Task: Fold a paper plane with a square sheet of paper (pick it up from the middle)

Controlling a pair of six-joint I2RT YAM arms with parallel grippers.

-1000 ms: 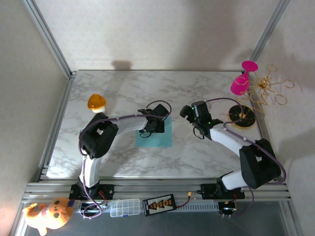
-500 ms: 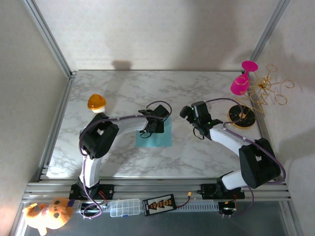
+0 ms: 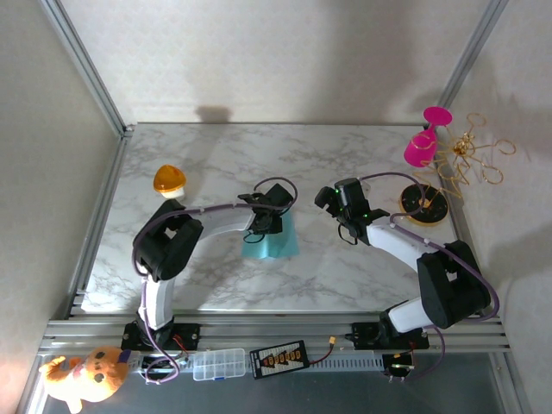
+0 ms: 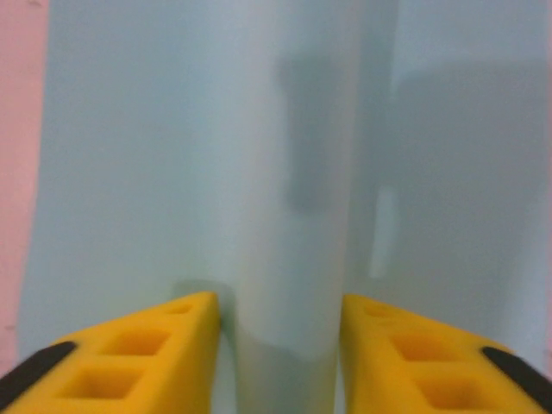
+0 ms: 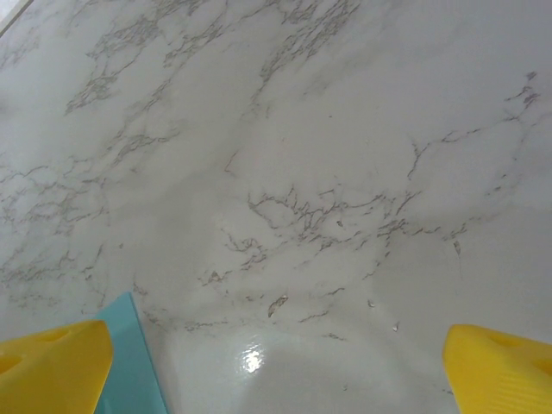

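Observation:
The teal-blue square sheet of paper (image 3: 276, 246) lies in the middle of the marble table, bunched narrower and raised along its centre. My left gripper (image 3: 266, 226) points down onto it. In the left wrist view the paper (image 4: 293, 155) buckles into a raised ridge that fills the gap between the yellow fingers (image 4: 164, 345), and my left gripper (image 4: 280, 345) is closing on that ridge. My right gripper (image 3: 332, 203) hovers to the right of the sheet, apart from it. Its jaws (image 5: 276, 371) stand wide open over bare marble, with a corner of the paper (image 5: 129, 354) beside its left finger.
An orange dome-shaped object (image 3: 170, 179) sits at the left of the table (image 3: 216, 155). At the far right are a pink goblet (image 3: 423, 145), a tangle of gold wire (image 3: 466, 159) and a round black base (image 3: 423, 205). Metal rails frame the table's edges.
My left gripper's jaws are closing inward on the sheet. The paper has changed from a flat square to a narrower, buckled shape. The right arm has barely moved.

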